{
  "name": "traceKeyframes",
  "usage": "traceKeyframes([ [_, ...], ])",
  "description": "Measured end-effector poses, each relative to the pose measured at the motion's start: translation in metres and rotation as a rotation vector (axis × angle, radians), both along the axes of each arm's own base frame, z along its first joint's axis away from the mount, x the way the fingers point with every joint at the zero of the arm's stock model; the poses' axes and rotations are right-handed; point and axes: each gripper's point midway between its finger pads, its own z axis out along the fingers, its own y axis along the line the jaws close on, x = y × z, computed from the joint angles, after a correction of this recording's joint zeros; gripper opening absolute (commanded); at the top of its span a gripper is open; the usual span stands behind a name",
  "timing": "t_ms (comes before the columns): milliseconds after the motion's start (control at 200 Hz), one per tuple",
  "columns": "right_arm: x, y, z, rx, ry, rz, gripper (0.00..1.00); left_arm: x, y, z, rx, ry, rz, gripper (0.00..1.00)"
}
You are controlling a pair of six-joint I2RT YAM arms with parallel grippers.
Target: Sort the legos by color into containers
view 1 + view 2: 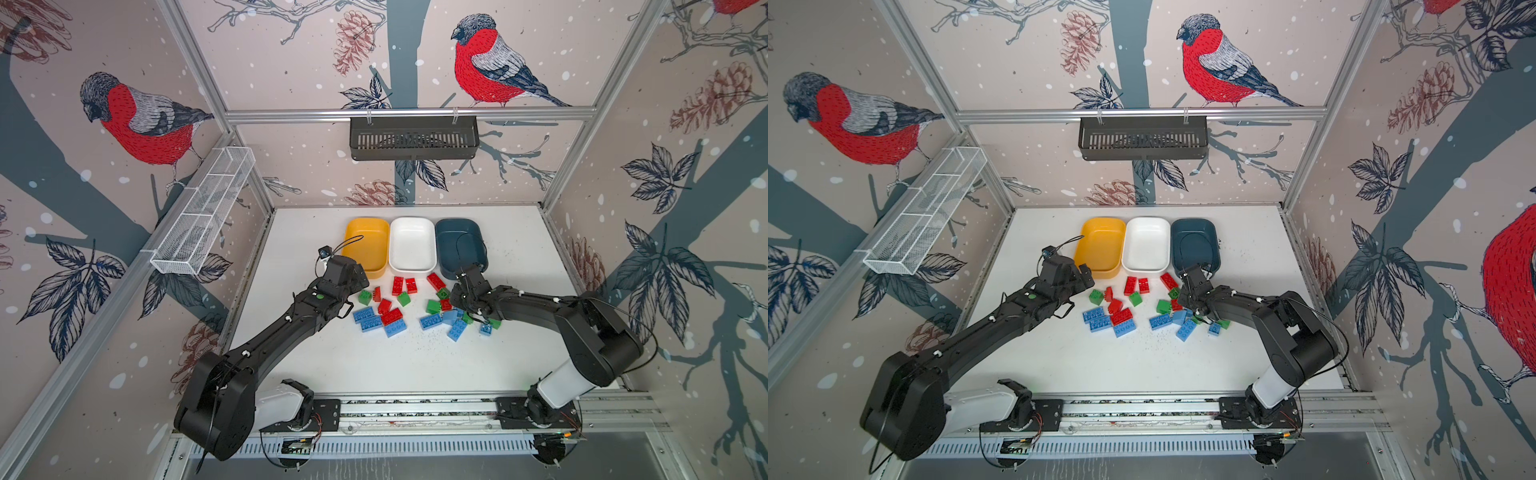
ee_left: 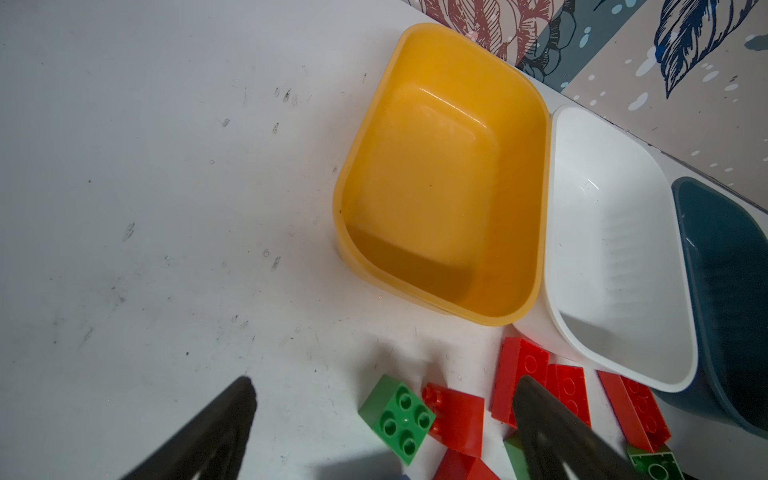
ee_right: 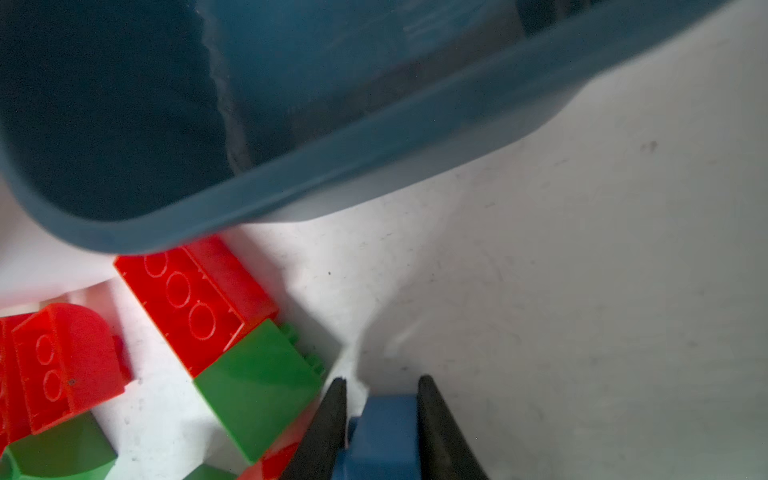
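on the white worktop (image 1: 374, 365) the legos (image 1: 390, 318) lie unsorted. right gripper (image 3: 382, 386) is clamped on a blue brick (image 3: 386, 432) beside the teal tub (image 3: 291, 199); left gripper (image 2: 386, 384) spread, empty. carried low, the brick may clip the rim.

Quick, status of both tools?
Left tool: open, holding nothing.
Right tool: closed on a blue lego.

We see bright, even light from above; soft shadows lie on the worktop (image 1: 415, 365). Both top views bend at the edges. The right wrist view blurs the teal tub (image 3: 374, 124).
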Motion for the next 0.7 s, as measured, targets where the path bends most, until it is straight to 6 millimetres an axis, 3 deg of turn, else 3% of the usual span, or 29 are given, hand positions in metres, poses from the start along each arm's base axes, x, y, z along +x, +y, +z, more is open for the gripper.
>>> traceKeyframes([
  [230, 0.0, 0.003, 0.011, -0.016, -0.018, 0.041, 0.17, -0.006, 0.002, -0.006, 0.006, 0.015, -0.007, 0.97],
  [370, 0.001, 0.007, 0.041, 0.02, -0.106, 0.074, 0.16, -0.008, -0.01, -0.007, -0.013, 0.019, -0.05, 0.97],
  [555, 0.001, 0.016, 0.093, 0.099, -0.279, 0.153, 0.18, -0.019, -0.044, -0.003, -0.061, 0.001, -0.156, 0.97],
  [700, 0.019, 0.02, 0.127, 0.135, -0.4, 0.18, 0.19, -0.02, -0.041, -0.001, -0.08, -0.029, -0.128, 0.97],
])
